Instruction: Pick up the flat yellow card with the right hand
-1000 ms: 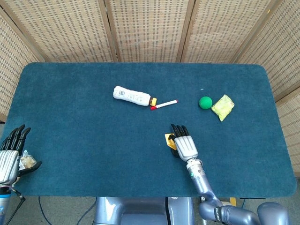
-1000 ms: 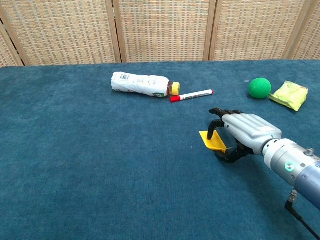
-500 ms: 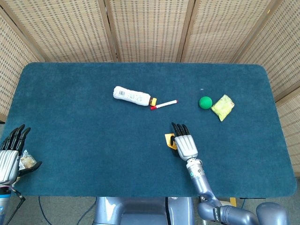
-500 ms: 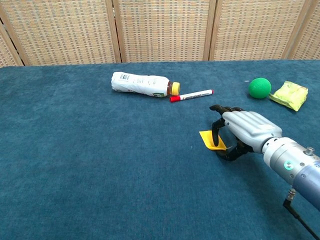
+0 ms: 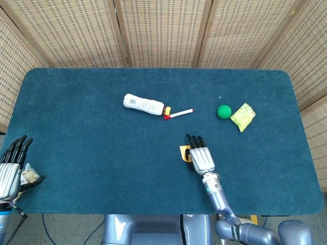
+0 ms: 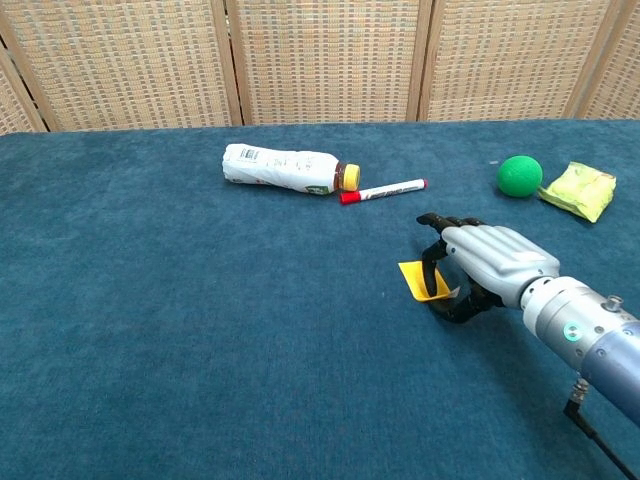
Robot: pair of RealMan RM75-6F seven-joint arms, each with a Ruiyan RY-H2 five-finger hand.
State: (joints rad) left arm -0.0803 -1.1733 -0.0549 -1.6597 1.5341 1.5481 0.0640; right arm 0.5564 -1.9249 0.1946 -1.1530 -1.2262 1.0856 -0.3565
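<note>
**Caller:** Blue carpeted table [image 5: 92, 153] fills the floor of both views, woven cane screens [image 5: 163, 30] standing behind it. Count the field for us.

**Spotter:** One of each. One white plastic bottle [image 5: 145, 105] lying on its side, its yellow cap [image 6: 350, 177] pointing toward one red-capped marker [image 5: 179, 114] just beside it. Over on the far right side, one green ball [image 5: 224, 111] and one yellow-green packet [image 5: 242, 116], near each other.

**Caller:** And the card?

**Spotter:** One flat yellow card [image 6: 424, 279], near the middle of the table toward the robot's edge. It is tilted, one edge up off the carpet, and the right hand [image 6: 490, 262] is on it.

**Caller:** How do the fingers sit?

**Spotter:** From the chest view, only the dark index finger curls down onto the card and the thumb comes in underneath at the near side, so the card is pinched between them. From the head view, only a yellow corner [image 5: 184, 151] peeks out at the left of that hand [image 5: 201, 157].

**Caller:** The other arm?

**Spotter:** Left hand [image 5: 11, 168] is at the table's near left corner, fingers stretched out straight, thumb spread aside. One small pale crumpled thing [image 5: 29, 175] lies on the table below the raised hand.
</note>
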